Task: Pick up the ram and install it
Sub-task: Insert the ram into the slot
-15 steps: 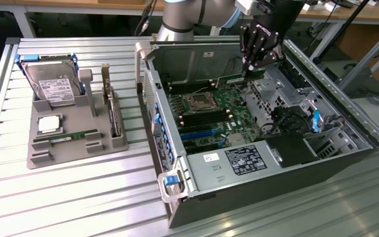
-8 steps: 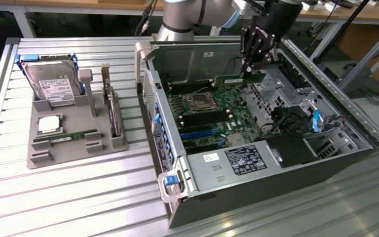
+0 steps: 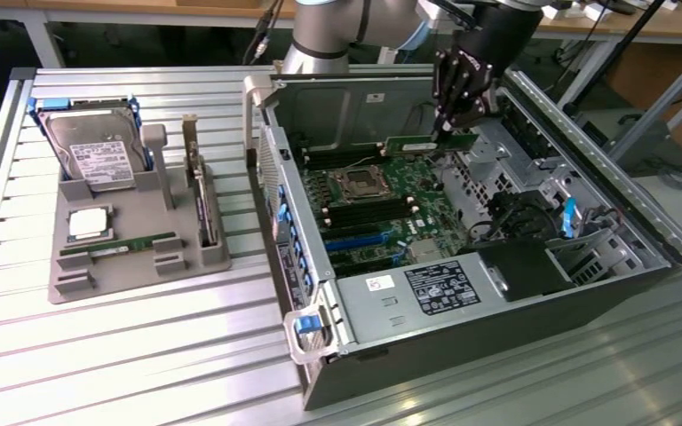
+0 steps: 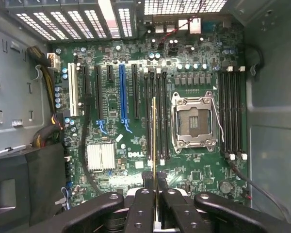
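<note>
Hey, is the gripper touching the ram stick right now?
Touching. In the wrist view the gripper has both fingers pressed against the thin edge of the ram, held above the motherboard.

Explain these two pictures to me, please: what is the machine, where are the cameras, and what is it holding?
The machine is a robot arm with a gripper at its end; its black jaws are closed on the ram, a thin green memory stick. One picture comes from a camera standing off the arm and takes in the whole scene. The other comes from a camera on the wrist, looking down past the jaws, so there the ram shows edge-on as a thin line over the motherboard, beside the processor socket. The arm is reaching into an open computer case lying on a slatted metal table. On the exterior view's left sits a grey holder with a hard drive, a silver processor chip and another green stick.
</note>
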Motion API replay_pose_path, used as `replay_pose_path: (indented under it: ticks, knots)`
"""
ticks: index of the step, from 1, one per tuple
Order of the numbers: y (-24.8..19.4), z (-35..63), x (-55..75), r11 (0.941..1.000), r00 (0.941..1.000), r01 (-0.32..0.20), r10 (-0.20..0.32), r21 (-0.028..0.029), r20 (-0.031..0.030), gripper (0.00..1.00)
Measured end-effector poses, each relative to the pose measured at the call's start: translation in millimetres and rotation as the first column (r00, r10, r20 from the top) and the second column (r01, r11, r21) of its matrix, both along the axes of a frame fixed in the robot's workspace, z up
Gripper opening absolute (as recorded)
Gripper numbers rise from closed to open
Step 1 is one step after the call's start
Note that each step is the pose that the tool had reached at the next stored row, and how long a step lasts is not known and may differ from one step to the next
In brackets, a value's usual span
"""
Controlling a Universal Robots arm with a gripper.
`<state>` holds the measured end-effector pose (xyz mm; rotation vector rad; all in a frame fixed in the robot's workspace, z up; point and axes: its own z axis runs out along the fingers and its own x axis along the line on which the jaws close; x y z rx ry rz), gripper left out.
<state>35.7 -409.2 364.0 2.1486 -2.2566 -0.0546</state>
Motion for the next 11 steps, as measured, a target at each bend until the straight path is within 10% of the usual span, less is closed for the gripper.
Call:
replay_pose_path:
  ticks: [11]
  knots:
    - [0.0,-2.9,0.0,1.0,1.0,0.0,0.0,0.0,0.0,0.13]
